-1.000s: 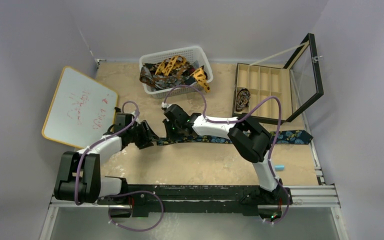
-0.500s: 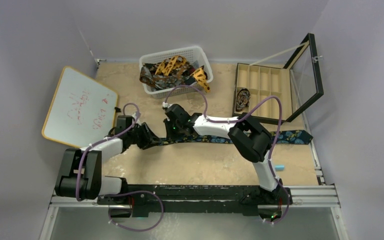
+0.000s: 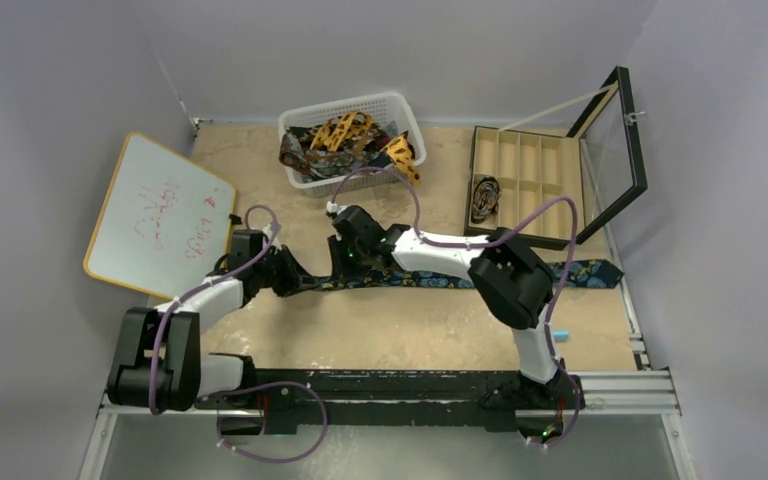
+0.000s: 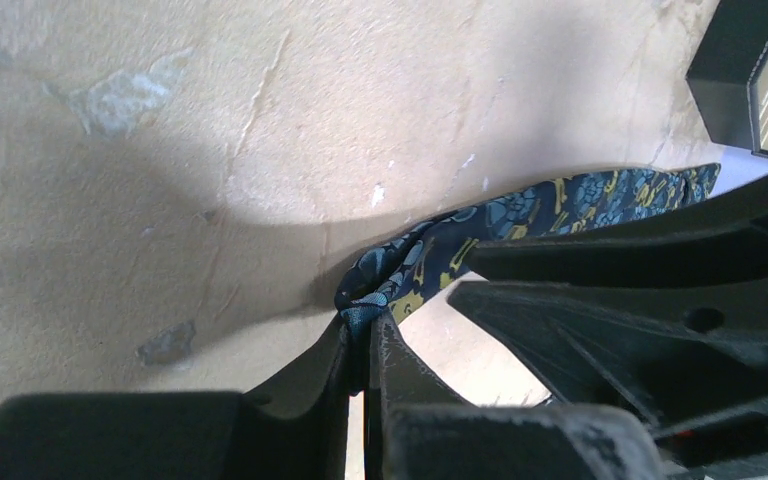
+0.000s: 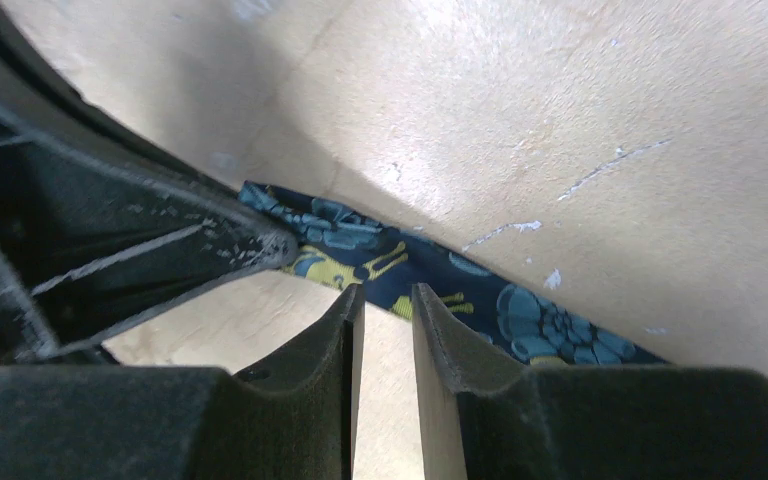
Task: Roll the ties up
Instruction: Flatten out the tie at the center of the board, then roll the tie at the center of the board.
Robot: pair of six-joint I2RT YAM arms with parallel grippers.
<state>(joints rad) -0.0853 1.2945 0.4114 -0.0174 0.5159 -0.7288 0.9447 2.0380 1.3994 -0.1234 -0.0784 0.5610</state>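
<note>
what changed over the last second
The left gripper, pinching the narrow end of the navy tie, drew it slightly left. The right arm's elbow swung a little right; the right gripper stayed over the tie. Basket, box and whiteboard did not move.

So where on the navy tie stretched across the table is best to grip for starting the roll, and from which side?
Its narrow end, from the left, low along the table. The navy tie lies flat with its wide pointed end far right; the left gripper is shut on that thin bunched tip.
</note>
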